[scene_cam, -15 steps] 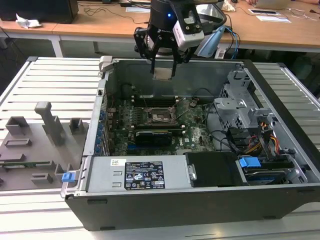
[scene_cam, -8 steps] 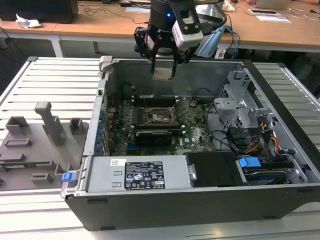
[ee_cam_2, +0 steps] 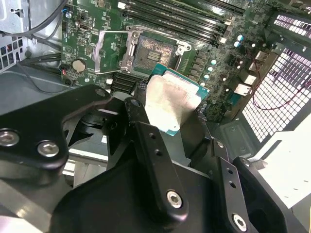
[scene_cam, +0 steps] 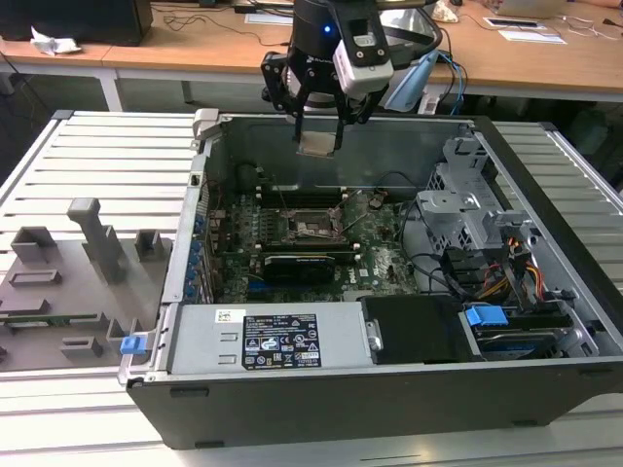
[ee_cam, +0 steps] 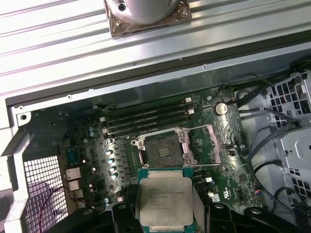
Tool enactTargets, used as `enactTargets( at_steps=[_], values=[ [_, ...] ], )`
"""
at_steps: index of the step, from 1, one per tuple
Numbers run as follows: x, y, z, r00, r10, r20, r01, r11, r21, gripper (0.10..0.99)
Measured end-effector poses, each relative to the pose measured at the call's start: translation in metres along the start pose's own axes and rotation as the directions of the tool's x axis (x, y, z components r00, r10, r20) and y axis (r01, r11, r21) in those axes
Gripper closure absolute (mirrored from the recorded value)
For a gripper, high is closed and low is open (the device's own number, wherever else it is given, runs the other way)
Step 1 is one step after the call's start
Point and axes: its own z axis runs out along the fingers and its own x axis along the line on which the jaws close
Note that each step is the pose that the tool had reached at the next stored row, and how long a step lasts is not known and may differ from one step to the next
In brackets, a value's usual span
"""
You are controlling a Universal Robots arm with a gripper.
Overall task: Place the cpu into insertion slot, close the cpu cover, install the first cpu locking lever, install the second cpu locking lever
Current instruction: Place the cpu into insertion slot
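Observation:
My gripper (scene_cam: 319,125) hangs above the open computer case, shut on the cpu (scene_cam: 319,143), a small flat square chip held by its edges. In both wrist views the cpu (ee_cam_2: 170,99) (ee_cam: 164,198) shows its silvery-grey top between the black fingers (ee_cam_2: 146,141). Below it on the green board lies the insertion slot (scene_cam: 316,229) (ee_cam_2: 153,51) (ee_cam: 163,151), a bare square socket with a dark centre. The cpu cover (ee_cam_2: 111,51) (ee_cam: 213,143), a thin metal frame, is swung open beside the socket. The chip is well above the board and apart from the socket.
The case (scene_cam: 292,389) rests on a slatted metal table (scene_cam: 107,156). A long black card (scene_cam: 302,263) lies just in front of the socket, and narrow black slots (ee_cam: 146,116) lie behind it. A metal drive cage (scene_cam: 467,204) with cables fills the exterior view's right. A grey fixture (scene_cam: 68,282) sits at its left.

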Motion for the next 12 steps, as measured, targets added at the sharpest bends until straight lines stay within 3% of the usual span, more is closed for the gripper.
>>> enactTargets(
  at_steps=[12],
  values=[
    [0.0,0.0,0.0,0.997,0.077,0.0068,-0.077,0.997,-0.002,0.561]
  ],
)
